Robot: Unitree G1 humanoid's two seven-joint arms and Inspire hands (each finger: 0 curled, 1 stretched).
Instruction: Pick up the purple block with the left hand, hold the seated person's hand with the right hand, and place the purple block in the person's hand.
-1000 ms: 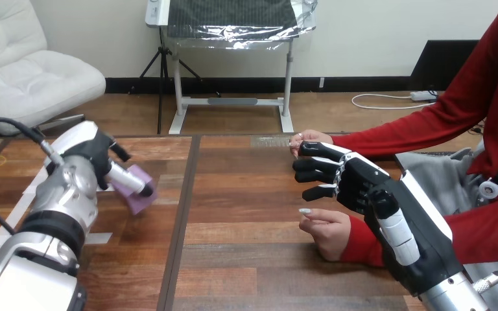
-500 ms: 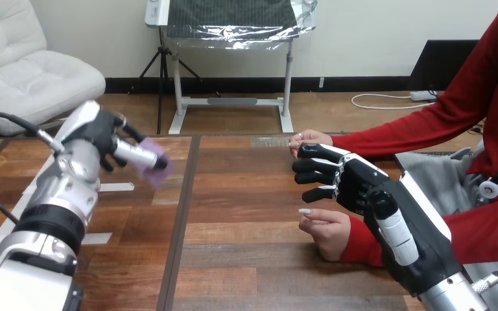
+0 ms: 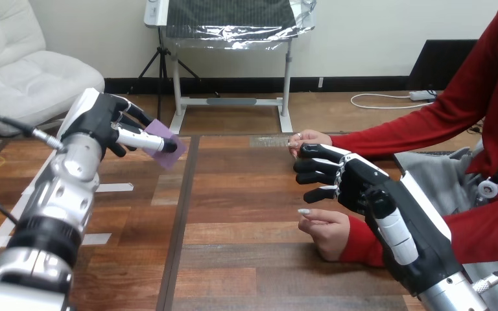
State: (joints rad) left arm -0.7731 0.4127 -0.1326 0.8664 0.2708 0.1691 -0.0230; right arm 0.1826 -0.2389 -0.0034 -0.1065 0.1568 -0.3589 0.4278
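One of the three steps looks done from the head view. Your left hand [image 3: 104, 123] has its fingers [image 3: 144, 139] and thumb closed on the purple block [image 3: 170, 150], which sits clear above the table [image 3: 233, 214], just left of the table's dark seam [image 3: 183, 214]. So count the pick-up as finished.

Well right of that seam, your right hand [image 3: 356, 184] hangs with its fingers pointing back toward the seam. They are loose and only slightly bent, closed on nothing. The person's farther hand [image 3: 309, 137] peeks out just beyond the top finger, on the seam side, very near it or touching; you cannot tell which. The person's nearer hand [image 3: 329, 232] rests on the table just below your right hand, also right of the seam, with its fingers curled.

I judge the hold on the person's hand as not yet made, since no finger wraps either of them. Two steps remain: take one of those hands, then carry the block across the seam and set it in that hand.
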